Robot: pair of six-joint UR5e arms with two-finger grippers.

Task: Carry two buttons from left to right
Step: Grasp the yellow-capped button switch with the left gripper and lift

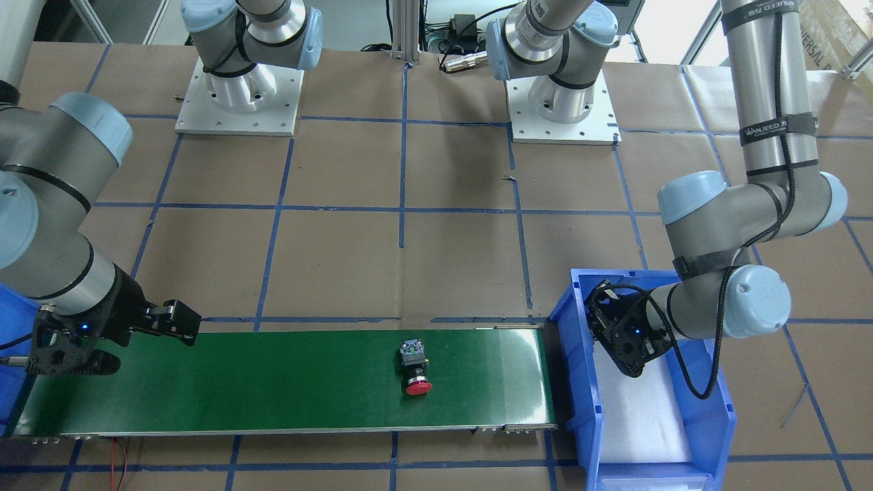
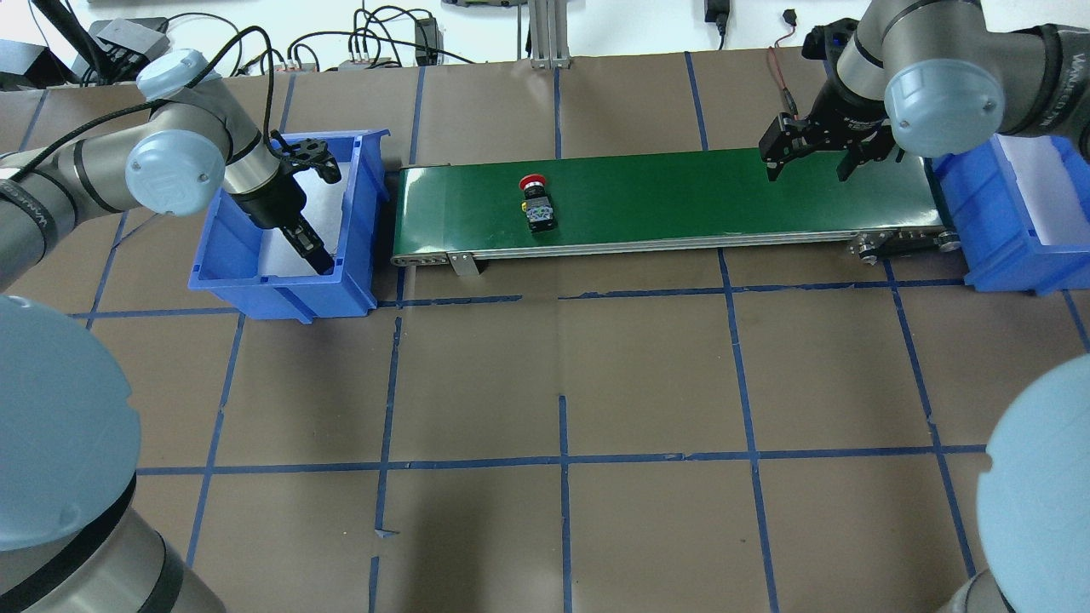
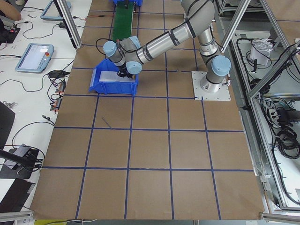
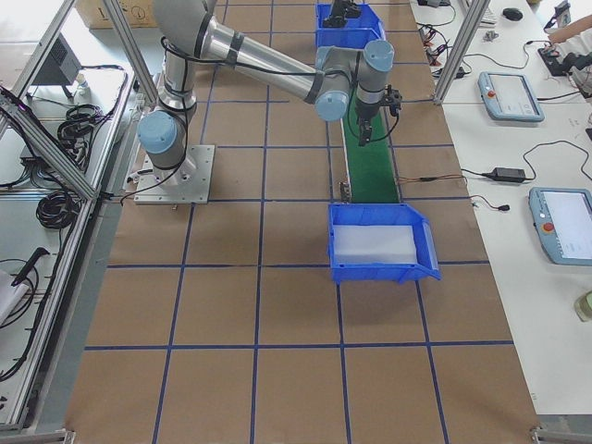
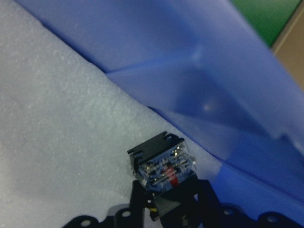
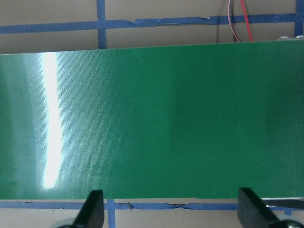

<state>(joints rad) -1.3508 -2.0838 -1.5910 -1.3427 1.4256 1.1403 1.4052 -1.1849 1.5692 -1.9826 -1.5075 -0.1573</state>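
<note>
While the left gripper [image 2: 317,255] reaches down into the left blue bin [image 2: 358,230], its fingers pinch the black body of the yellow button [image 5: 164,164]. The button's clear terminal end faces the wrist camera, only a sliver of yellow shows below it, and it is held over the white foam [image 5: 61,142] lining the bin. The red button [image 2: 536,203] lies on its side on the green belt [image 2: 681,196], left of the belt's middle, with its cap pointing away from the robot. The right gripper [image 2: 807,173] hangs over the belt's right end with its fingers spread wide, near the right blue bin [image 2: 1013,247].
</note>
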